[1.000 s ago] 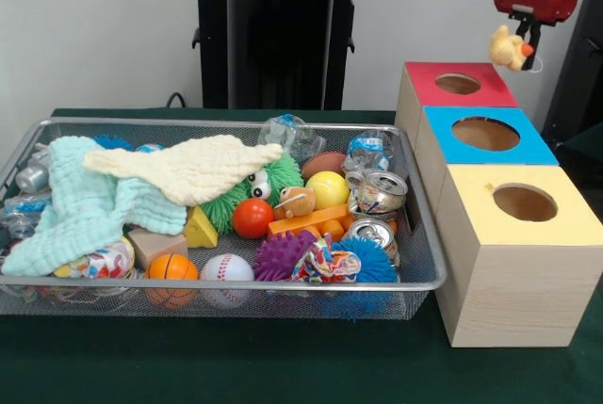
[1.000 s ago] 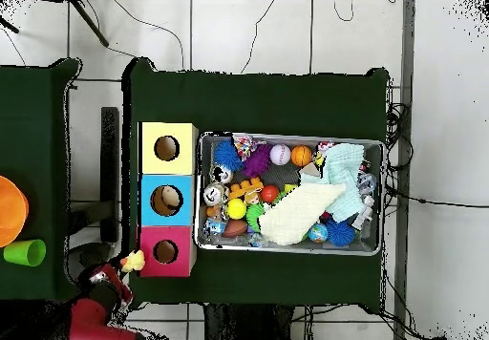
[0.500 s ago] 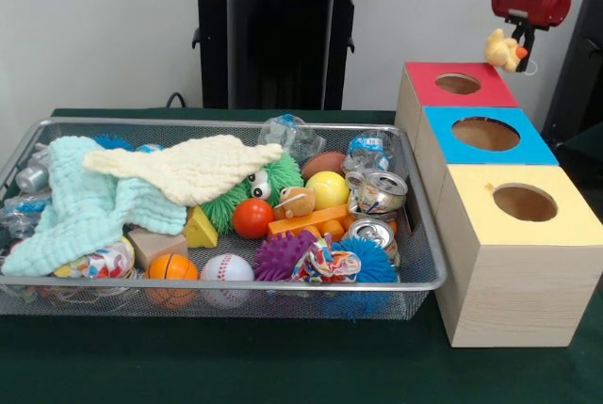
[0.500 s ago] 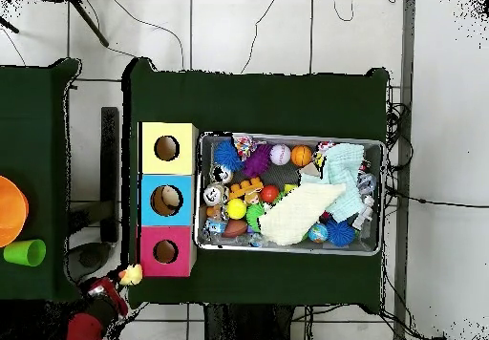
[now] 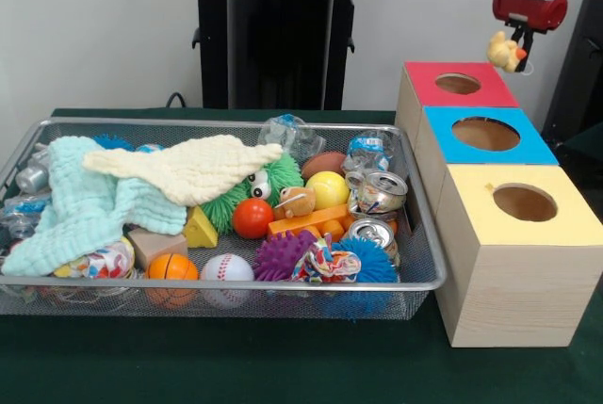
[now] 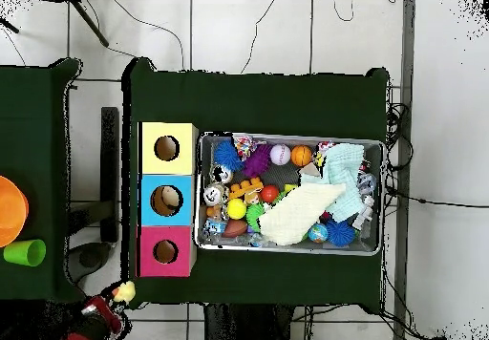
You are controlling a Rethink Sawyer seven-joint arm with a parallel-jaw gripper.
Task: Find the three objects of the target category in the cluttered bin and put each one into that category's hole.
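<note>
My gripper (image 5: 516, 49) hangs high at the right, behind the red box (image 5: 459, 84), and is shut on a small yellow duck toy (image 5: 504, 50). In the overhead view the gripper (image 6: 115, 298) and the duck toy (image 6: 123, 290) are off the table's corner, below the red box (image 6: 165, 251). The blue box (image 5: 485, 133) and the yellow box (image 5: 524, 202) stand in line with the red one, each with a round hole on top. A pale object shows inside the blue box's hole (image 6: 168, 199). The mesh bin (image 5: 217, 296) holds balls, cans, cloths and a small tan plush animal (image 5: 297, 201).
Two cloths (image 5: 141, 183) cover the bin's left half. A green fuzzy toy with eyes (image 5: 252, 187), crushed cans (image 5: 377, 192) and spiky balls (image 5: 283, 255) crowd the right half. An orange bowl (image 6: 10, 210) and a green cup (image 6: 24, 252) sit on a side table.
The gripper, still shut on the duck, has drawn back from the red box toward the robot's base side. Nothing in the bin has moved.
</note>
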